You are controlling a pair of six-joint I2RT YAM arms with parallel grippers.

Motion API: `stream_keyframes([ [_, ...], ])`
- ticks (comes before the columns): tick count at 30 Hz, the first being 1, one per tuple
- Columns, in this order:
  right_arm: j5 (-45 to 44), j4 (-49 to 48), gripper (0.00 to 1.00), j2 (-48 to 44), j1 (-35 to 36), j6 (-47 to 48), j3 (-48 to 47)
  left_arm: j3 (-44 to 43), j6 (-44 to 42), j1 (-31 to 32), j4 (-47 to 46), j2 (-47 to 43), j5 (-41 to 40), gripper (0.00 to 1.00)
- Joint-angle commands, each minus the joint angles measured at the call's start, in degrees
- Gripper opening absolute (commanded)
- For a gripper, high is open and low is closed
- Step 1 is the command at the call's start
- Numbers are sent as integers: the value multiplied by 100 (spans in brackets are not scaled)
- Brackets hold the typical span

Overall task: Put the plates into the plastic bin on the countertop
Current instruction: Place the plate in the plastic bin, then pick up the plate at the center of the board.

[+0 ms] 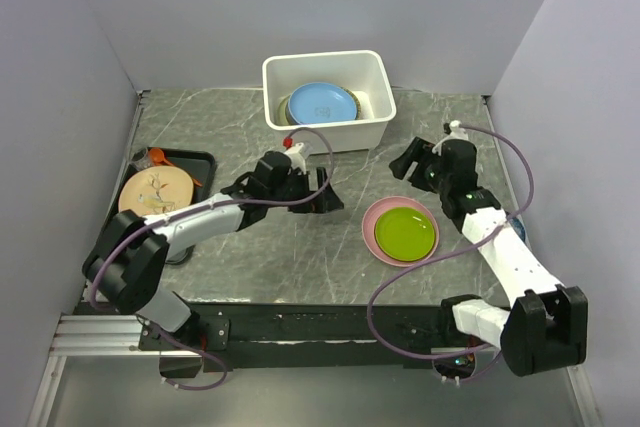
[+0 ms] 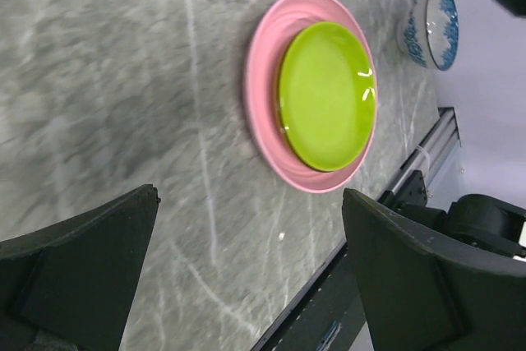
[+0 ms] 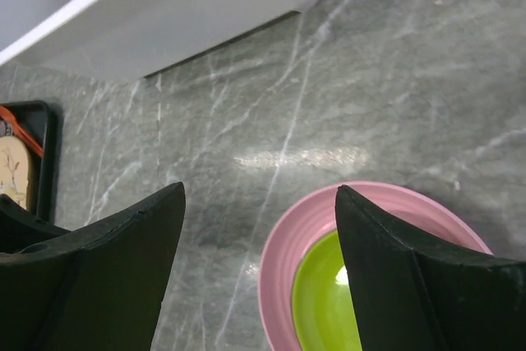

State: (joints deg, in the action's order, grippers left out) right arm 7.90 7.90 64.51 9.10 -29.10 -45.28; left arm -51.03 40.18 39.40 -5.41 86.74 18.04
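The lime green plate (image 1: 405,233) is stacked on the pink plate (image 1: 371,219). The left gripper (image 1: 324,197) and the right gripper (image 1: 408,162) are held spread above the countertop (image 1: 230,127).

We record a dark grey, white-veined worktop (image 1: 300,269). Lying directly on it: a white plastic bin (image 1: 325,135) at upper centre, a black tray (image 1: 195,159) at left, a pink plate (image 1: 372,215) right of centre, and a patterned bowl (image 2: 429,26) near that plate.

arms (image 1: 505,252): white links, black joints | cables (image 1: 525,172): purple-grey loops | end effector fingers (image 2: 74,277): black
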Motion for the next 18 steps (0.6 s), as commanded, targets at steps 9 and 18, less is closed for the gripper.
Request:
stream_keyframes([
  [9, 572, -96, 80, -553, -796, -210, 835, -1259, -133, 604, -154, 1020, 182, 97],
  [18, 801, 62, 79, -835, -1288, -140, 1143, -1630, -55, 833, -285, 1626, 349, 91],
])
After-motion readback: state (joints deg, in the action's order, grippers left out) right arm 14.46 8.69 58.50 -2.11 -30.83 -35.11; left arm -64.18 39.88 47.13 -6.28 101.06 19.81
